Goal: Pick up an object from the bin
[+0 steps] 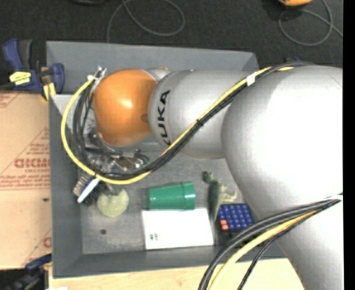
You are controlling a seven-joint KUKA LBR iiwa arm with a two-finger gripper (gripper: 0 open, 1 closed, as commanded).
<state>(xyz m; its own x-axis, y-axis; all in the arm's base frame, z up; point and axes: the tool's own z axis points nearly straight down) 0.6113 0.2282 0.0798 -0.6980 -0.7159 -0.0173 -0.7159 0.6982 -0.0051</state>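
tool [89,188] low at left side of bin [110,239] — pale green disc [112,204] just beside it, on side toward green cylinder [171,196]; tool's opening and hold — cannot tell.

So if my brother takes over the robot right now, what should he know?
Gripper: low in the left part of the bin, beside a pale green round thing. I cannot tell whether it holds anything.
Things: a green cylinder lies on its side in the middle, with a white box just in front of it. A dark green slim thing and a blue thing with buttons lie to the right.
Done: the arm is down in the bin.
Left: grip one thing, probably the pale green one nearest, and lift it out.
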